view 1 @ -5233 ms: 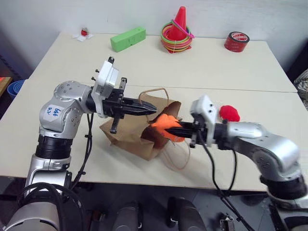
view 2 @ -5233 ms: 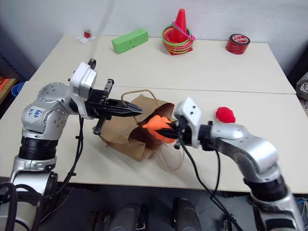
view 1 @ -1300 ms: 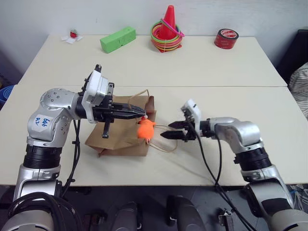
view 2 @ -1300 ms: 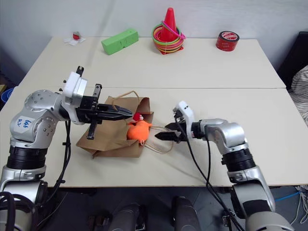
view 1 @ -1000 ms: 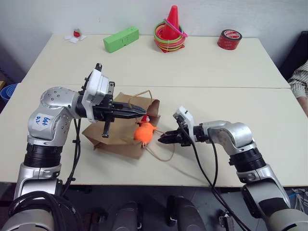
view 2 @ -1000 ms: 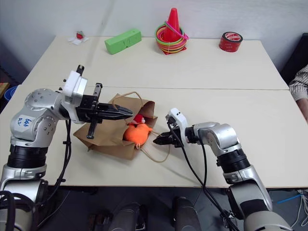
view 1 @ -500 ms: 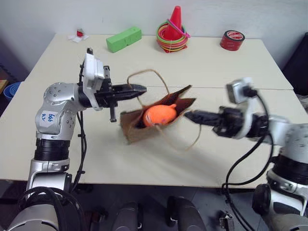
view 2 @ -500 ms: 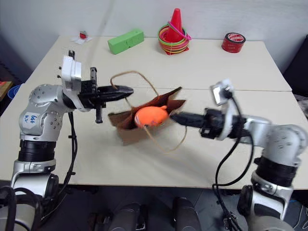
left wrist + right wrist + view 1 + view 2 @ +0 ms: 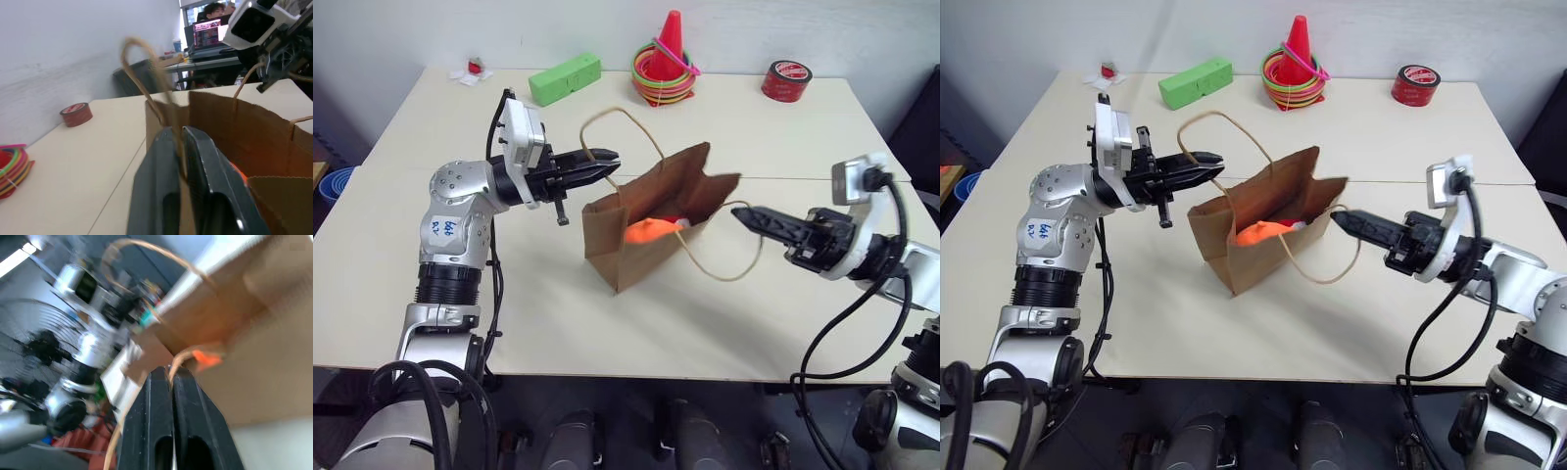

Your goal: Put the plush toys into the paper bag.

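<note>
The paper bag, previously flat, now stands upright between both grippers, each clamped on a handle; orange toy inside.

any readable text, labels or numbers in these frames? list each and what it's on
Sticker on the left arm: dark handwritten marks, too small to read.
Red tape roll: dark print on the top face, too blurred to read.
Paper bag: no print visible.
Green block: no print visible.
Monitor in the background: lit screen, content unreadable.
Nothing else carries text.
</note>
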`<state>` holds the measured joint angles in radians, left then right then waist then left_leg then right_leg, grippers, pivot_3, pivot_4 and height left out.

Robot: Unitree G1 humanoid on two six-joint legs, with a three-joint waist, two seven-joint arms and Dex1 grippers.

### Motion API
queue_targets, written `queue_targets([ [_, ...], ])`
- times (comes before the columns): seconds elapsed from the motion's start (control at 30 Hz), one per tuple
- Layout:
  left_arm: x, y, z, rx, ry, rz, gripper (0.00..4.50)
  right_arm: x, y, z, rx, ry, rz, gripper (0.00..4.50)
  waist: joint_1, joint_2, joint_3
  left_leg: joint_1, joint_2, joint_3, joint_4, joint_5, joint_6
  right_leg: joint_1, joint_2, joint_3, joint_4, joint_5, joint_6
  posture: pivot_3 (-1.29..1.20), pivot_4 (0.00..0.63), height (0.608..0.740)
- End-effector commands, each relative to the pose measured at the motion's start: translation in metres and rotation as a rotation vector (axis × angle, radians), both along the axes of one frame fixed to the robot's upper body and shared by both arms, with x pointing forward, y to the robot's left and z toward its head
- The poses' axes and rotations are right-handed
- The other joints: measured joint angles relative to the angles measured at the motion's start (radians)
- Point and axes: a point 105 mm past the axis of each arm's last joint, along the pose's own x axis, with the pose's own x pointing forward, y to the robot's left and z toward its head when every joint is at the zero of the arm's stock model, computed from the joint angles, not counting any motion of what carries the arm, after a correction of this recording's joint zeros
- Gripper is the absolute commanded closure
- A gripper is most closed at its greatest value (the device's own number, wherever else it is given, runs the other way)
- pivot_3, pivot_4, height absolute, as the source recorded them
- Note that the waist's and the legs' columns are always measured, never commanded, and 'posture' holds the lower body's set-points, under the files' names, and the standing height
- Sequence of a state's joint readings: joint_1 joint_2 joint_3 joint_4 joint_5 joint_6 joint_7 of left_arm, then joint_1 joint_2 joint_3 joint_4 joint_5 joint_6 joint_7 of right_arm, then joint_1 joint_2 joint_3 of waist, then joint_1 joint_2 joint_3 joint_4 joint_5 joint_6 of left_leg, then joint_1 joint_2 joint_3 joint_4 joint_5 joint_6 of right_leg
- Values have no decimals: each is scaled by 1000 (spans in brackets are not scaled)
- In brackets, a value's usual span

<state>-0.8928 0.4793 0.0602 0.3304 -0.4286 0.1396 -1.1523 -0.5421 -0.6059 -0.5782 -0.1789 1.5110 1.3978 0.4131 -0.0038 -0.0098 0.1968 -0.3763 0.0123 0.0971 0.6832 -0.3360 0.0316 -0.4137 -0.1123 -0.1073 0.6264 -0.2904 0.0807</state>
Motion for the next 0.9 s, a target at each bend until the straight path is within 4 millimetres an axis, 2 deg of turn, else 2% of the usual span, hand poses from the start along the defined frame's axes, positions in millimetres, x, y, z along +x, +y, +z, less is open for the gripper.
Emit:
queue_targets([
  [0.03,-6,11,12,7,-20,3,2929,-11,-6,12,15,-42,8,3200,2,0,0,0,0,0,0,0,0,0,0,0,0,0,0,0,150,740],
  [0.2,-9,36,12,37,-1,64,1335,-23,-10,11,-29,-40,23,1462,3,0,0,0,0,-1,0,0,0,0,-1,1,-1,0,0,0,150,740],
  [0.33,-15,61,-3,91,68,134,72,-27,-16,16,-78,-108,-23,59,3,0,0,0,0,-1,0,0,0,0,-1,1,-1,0,0,0,150,740],
  [0.4,-24,69,-13,113,104,139,29,-24,-23,11,-151,-164,-111,22,4,0,0,0,1,-1,0,0,0,0,-1,1,-1,0,0,0,150,740],
  [0.5,-40,69,-23,124,155,110,29,-17,-33,-2,-297,-308,-244,22,8,0,0,-1,1,-1,-1,-1,1,1,-1,1,-2,0,0,0,150,740],
  [0.57,-49,65,-32,95,186,124,0,-20,-36,-21,-514,-565,-254,423,19,0,0,-1,0,-1,0,-1,1,1,-1,1,-3,1,1,0,150,740],
  [0.6,-52,62,-36,76,197,131,0,-30,-31,-30,-551,-657,-185,613,24,0,0,-1,0,-1,0,-1,2,1,-1,1,-4,1,2,0,150,740],
  [0.77,-61,32,-50,-8,222,140,0,-54,-25,-60,-566,-732,-101,2397,30,0,0,0,-1,-1,0,-2,2,4,-1,2,-6,2,5,0,150,740],
  [0.87,-58,14,-58,-33,218,162,0,-59,-21,-62,-549,-749,-117,3592,29,0,0,5,-1,-1,0,-2,2,8,-1,2,-6,2,5,0,150,740],
  [0.9,-56,9,-59,-42,215,166,0,-59,-20,-62,-545,-747,-123,3864,28,0,0,6,-1,-1,0,-2,2,9,-1,2,-6,2,5,0,150,740],
])
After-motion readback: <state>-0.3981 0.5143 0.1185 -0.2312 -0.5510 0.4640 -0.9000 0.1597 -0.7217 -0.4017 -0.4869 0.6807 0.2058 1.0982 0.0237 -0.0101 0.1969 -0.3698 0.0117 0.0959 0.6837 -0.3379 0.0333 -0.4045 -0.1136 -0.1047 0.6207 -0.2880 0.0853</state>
